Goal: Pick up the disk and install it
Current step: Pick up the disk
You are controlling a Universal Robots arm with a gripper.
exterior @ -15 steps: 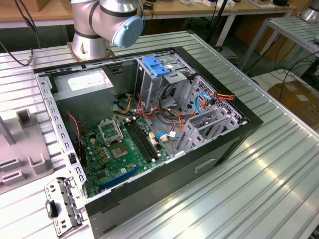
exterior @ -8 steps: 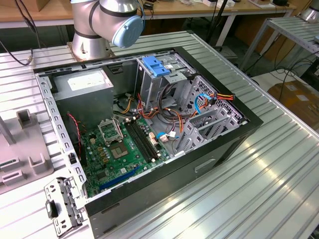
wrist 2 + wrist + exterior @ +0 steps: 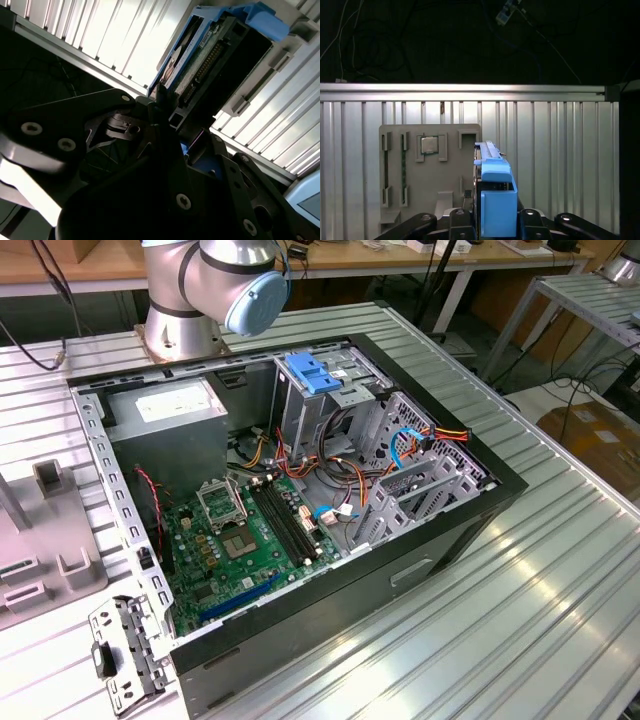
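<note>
Apparently gripper (image 3: 495, 219) pinches disk (image 3: 494, 172) edges, above table (image 3: 560, 150)

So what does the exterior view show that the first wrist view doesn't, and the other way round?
Exterior view: the open computer case with its green motherboard, and the arm's base. First wrist view: the disk in its blue carrier, clamped by the gripper. Both: the ribbed metal table and, apparently, the grey fixture plate.
</note>
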